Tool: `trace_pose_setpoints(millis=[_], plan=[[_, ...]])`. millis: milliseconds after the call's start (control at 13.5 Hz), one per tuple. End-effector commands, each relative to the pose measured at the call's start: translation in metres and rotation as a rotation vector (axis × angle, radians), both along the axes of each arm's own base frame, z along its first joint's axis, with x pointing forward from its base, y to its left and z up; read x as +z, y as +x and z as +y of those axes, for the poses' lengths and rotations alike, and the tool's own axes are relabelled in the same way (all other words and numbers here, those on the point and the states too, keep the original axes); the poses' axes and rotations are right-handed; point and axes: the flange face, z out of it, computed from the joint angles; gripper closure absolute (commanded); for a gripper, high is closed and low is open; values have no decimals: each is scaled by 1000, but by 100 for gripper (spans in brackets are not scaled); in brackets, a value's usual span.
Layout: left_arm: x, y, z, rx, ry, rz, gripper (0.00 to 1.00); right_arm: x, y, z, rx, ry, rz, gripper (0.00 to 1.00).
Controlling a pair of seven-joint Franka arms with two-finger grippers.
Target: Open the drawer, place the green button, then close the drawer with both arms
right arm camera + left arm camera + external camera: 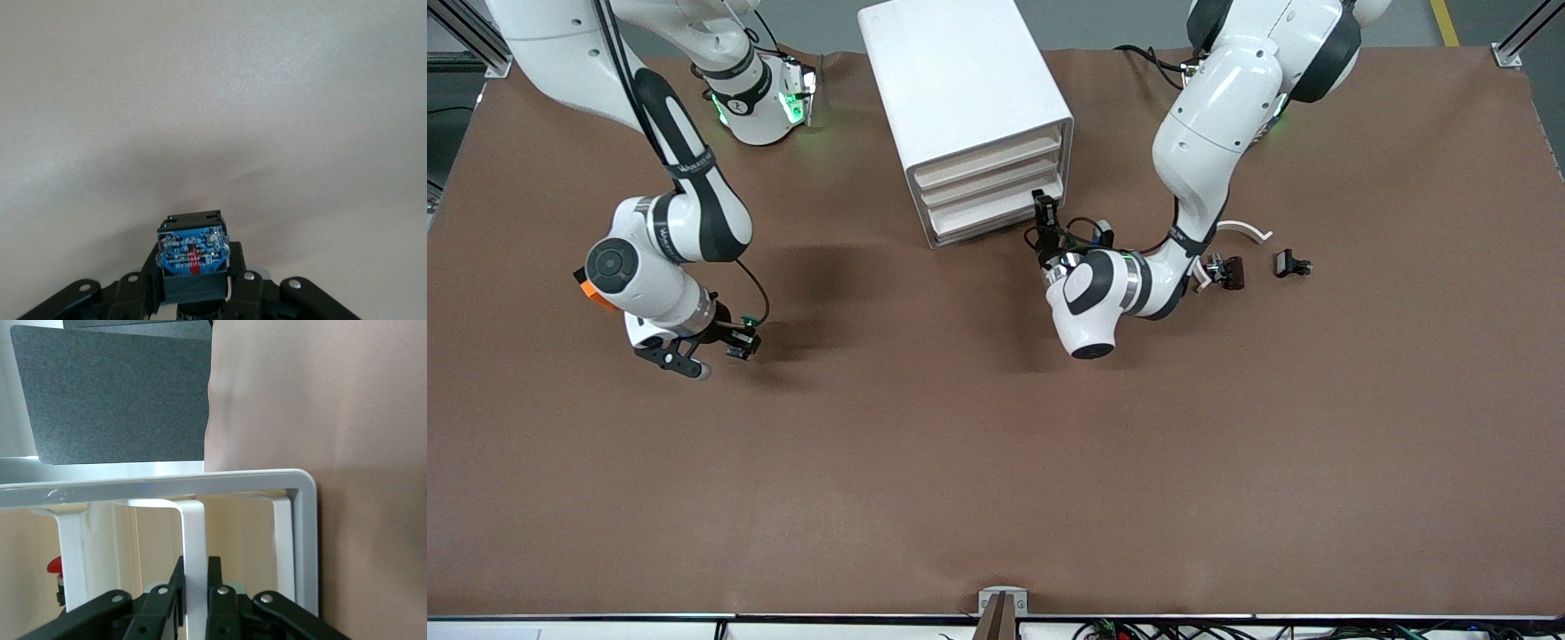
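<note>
The white cabinet (960, 89) stands at the table's back middle, its drawer fronts (996, 191) facing the front camera and about level with one another. My left gripper (1043, 212) is at a lower drawer front, at its end toward the left arm. In the left wrist view my left gripper (196, 560) is shut on a white upright bar (194, 527) of that front. My right gripper (736, 341) hangs over bare table toward the right arm's end. It is shut on the button (190, 247), whose dark body and blue circuit board show; its green cap shows in the front view.
An orange block (591, 289) lies partly hidden under the right arm. Two black-brown clips (1227, 271) (1291, 264) and a white curved band (1247, 228) lie toward the left arm's end, beside the left forearm. Brown mat (996, 462) covers the table.
</note>
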Motion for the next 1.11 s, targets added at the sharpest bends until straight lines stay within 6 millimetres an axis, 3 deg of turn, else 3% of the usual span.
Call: trace_pose_setpoints(millis=[0,296,444,666,1036], plan=[[-5,28,18,31,9,-43,88,42,9,17,-87,1,39,100],[-2,58,32,67,11,-94,88,74,14,70,-239,-13,68,100],[2,79,42,98,4,-123,86,88,13,114,-307,-18,58,100],[7,95,56,129,-3,-139,86,112,12,162,-407,-30,67,100],[10,108,71,158,-6,-148,83,128,-16,241,-583,-49,69,100]])
